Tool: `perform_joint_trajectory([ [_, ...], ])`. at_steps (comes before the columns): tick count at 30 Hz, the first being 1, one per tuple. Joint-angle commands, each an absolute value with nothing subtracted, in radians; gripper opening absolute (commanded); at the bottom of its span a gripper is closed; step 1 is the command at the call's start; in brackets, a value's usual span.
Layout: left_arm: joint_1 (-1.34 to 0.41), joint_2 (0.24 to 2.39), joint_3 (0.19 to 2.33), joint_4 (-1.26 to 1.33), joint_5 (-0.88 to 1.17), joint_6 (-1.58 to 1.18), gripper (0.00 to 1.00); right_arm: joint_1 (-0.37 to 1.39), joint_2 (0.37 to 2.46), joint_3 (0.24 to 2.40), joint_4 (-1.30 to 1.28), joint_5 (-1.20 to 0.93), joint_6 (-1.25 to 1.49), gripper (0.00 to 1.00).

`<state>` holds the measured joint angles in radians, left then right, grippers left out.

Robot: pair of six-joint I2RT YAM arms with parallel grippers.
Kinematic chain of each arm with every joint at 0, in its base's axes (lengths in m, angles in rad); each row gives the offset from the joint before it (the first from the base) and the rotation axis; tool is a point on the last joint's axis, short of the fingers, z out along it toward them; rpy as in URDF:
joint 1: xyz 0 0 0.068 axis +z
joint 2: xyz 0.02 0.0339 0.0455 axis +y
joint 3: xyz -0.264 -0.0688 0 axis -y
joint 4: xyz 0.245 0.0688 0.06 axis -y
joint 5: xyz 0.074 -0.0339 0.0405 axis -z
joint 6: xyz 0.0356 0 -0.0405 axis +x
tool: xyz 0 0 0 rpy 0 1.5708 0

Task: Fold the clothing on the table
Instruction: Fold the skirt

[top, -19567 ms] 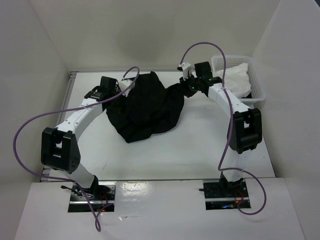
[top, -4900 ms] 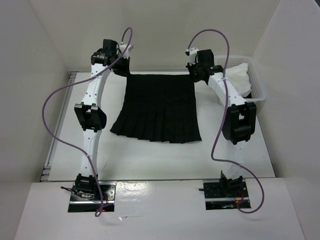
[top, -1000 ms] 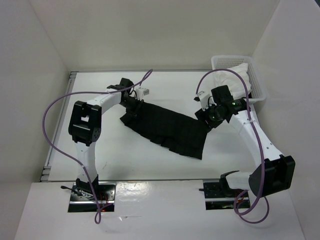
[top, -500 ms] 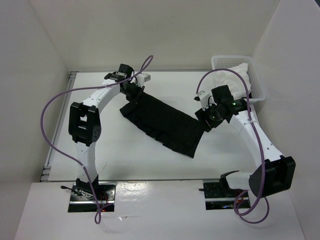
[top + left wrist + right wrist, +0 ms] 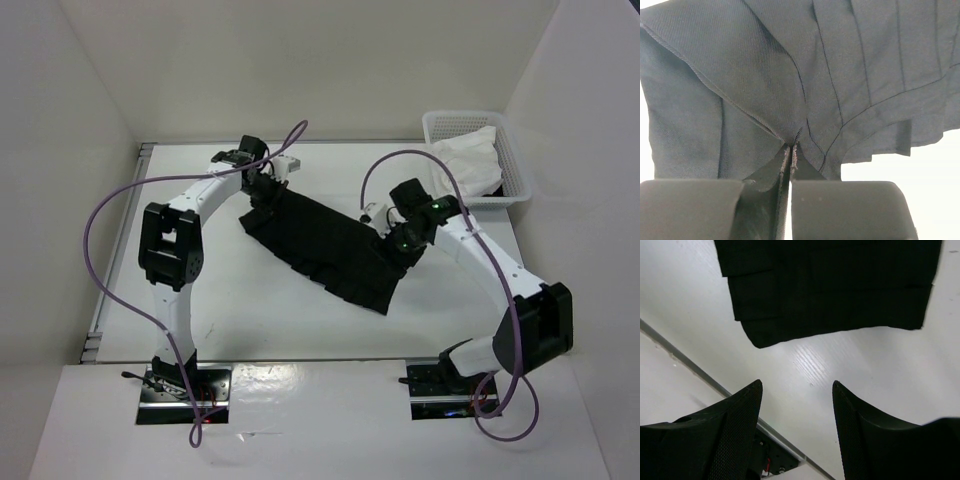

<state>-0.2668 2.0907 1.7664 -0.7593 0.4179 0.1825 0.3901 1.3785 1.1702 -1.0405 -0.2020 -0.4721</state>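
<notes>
Skirt of thin black pleated fabric (image 5: 325,245) lies diagonally on the flat white tabletop (image 5: 250,310), ten o'clock to five. Left gripper (image 5: 791,150) clenches its ten-o'clock end; right gripper (image 5: 797,385) hangs released at three o'clock.

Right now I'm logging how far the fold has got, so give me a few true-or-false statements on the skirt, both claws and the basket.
1. The left claw is shut on the skirt. True.
2. The right claw grips the skirt's edge. False: it is open, with nothing between its fingers.
3. The white mesh basket holds a white cloth. True.
4. The skirt sits inside the basket. False: it lies on the table, in a slanting band between the two claws.
</notes>
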Motion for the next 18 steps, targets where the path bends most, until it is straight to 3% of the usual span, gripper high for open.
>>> perform_joint_trajectory([
  [1,-0.261,2.095,1.755,-0.736,0.41,0.175,0.0,0.451,1.414,1.164,-1.074,-0.169,-0.48,0.63],
  [18,-0.121,2.057,1.649,-0.667,0.367,0.109,0.0,0.618,1.583,1.144,-1.002,-0.115,-0.48,0.62],
])
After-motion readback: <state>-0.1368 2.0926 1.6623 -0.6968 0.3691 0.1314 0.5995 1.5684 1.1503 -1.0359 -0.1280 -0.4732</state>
